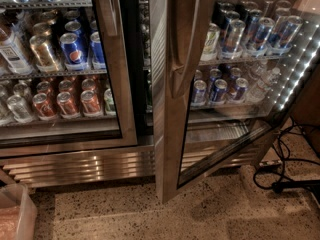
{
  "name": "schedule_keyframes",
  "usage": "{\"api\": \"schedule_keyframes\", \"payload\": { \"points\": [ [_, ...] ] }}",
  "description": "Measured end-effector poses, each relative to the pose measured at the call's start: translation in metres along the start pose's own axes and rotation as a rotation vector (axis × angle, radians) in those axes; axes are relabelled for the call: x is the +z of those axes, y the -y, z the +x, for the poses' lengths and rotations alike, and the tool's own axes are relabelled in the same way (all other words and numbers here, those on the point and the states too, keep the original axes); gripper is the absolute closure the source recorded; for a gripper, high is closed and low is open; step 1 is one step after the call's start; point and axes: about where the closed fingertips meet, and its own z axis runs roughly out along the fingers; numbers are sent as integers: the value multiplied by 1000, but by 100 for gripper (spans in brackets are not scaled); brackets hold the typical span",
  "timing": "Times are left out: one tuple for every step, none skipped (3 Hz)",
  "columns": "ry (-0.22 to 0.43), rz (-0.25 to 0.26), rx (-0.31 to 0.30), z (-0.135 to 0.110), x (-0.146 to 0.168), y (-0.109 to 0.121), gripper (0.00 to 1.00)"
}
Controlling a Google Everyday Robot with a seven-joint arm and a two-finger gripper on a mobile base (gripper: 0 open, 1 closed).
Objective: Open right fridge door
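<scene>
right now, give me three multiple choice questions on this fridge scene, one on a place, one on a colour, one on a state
1. Where are the black cables?
A on the top shelf
B on the floor at lower right
C inside the bin

2. What colour are the Pepsi cans behind the left door?
A green
B yellow
C blue

3. How is the right fridge door?
A swung open
B shut flush
C lying flat

Answers: 1 B, they trail over the speckled floor; 2 C, blue with the round logo; 3 A, its bottom corner stands out from the cabinet. The gripper is not in view.
</scene>
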Motion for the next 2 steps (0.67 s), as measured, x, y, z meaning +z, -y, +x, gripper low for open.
{"api": "schedule_keyframes", "payload": {
  "points": [
    [0,0,0,0,0,0,42],
    [0,0,0,0,0,0,54]
  ]
}}
